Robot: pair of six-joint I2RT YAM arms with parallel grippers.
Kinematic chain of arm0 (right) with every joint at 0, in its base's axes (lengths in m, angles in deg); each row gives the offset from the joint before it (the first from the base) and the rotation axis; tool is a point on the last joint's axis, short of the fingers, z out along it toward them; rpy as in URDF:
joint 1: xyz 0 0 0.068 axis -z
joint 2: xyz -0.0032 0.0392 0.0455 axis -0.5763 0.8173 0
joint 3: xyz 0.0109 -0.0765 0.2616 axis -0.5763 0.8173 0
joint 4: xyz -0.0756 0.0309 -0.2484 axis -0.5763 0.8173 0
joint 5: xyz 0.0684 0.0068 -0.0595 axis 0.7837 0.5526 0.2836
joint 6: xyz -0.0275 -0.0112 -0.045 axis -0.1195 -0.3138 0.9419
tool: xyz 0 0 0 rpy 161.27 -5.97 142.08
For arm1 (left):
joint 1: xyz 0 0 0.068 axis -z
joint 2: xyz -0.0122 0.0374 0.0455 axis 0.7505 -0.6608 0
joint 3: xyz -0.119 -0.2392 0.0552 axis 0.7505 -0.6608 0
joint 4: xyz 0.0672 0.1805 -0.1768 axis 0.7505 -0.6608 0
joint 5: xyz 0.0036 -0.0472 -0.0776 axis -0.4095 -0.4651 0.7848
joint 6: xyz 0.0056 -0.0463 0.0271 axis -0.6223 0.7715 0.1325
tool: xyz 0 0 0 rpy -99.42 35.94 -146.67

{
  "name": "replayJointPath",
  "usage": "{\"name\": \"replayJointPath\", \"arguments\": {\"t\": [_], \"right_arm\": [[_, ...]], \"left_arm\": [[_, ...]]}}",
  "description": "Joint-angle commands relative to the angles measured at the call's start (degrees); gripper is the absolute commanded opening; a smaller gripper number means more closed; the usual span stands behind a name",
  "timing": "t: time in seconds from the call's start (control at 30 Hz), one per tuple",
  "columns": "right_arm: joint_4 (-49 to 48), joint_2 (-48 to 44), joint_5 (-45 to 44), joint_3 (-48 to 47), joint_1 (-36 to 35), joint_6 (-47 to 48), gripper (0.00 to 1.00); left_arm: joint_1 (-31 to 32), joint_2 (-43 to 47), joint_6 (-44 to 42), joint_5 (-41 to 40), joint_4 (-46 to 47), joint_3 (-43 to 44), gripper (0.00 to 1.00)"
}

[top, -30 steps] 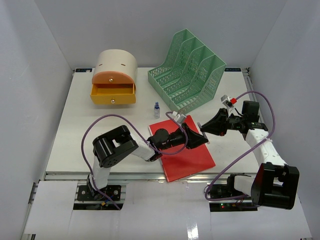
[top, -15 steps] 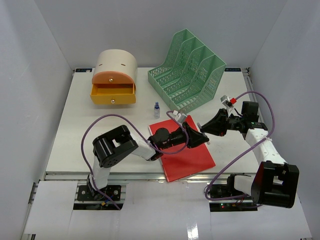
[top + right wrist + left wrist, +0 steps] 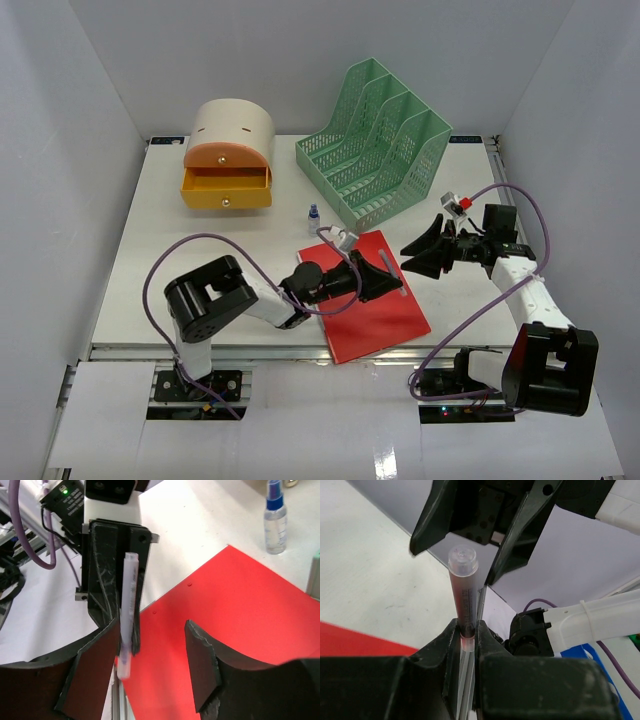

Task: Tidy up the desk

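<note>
A translucent capped pen (image 3: 462,595) is pinched at its lower end in my left gripper (image 3: 466,630), which is shut on it above the red folder (image 3: 375,310) on the white desk (image 3: 200,260). In the top view the pen (image 3: 392,271) juts out from the left gripper (image 3: 388,282) toward the back of the desk. The right gripper (image 3: 152,650) stands open. Its fingers are clear of the pen (image 3: 127,615), which is just beyond their tips.
A green mesh file rack (image 3: 380,150) stands at the back right. A beige round drawer box (image 3: 230,150) with its yellow drawer open sits at the back left. A small spray bottle (image 3: 313,219) stands just behind the red folder.
The right gripper has opened and let go of the pen. The left gripper has closed on it, and the left arm has drawn back a little to the left.
</note>
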Motion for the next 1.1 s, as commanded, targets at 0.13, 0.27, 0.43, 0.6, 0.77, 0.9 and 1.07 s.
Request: {"name": "replayJointPath", "arguments": {"t": [0.13, 0.27, 0.43, 0.6, 0.77, 0.9, 1.07], "right_arm": [[3.42, -3.98, -5.41, -3.64, 2.40, 4.39, 0.66], [3.70, -5.27, -5.34, -3.10, 4.12, 5.40, 0.65], [3.54, -5.98, -6.06, -2.99, 4.73, 5.34, 0.64], [3.54, -6.06, -6.24, -2.84, 4.86, 5.12, 0.64], [3.54, -6.24, -6.64, -2.64, 5.26, 5.07, 0.64], [3.54, -6.42, -6.64, -2.73, 5.77, 4.98, 0.64], [3.54, -6.24, -6.60, -2.90, 5.97, 4.89, 0.64]], "left_arm": [[-8.42, 20.32, 5.60, -6.58, -3.88, -16.37, 0.00], [-18.16, 37.76, 8.55, -11.71, -21.34, -20.72, 0.00], [-31.02, 55.89, 12.75, -22.46, -52.40, -12.82, 0.00], [-51.65, 48.45, 21.91, -8.83, -70.51, 1.07, 0.00], [-59.04, 35.31, 28.02, -2.23, -77.27, 15.21, 0.00], [-59.31, 28.70, 30.73, -4.21, -82.37, 23.66, 0.00], [-59.31, 22.73, 33.96, -2.94, -89.21, 29.25, 0.00]]}}
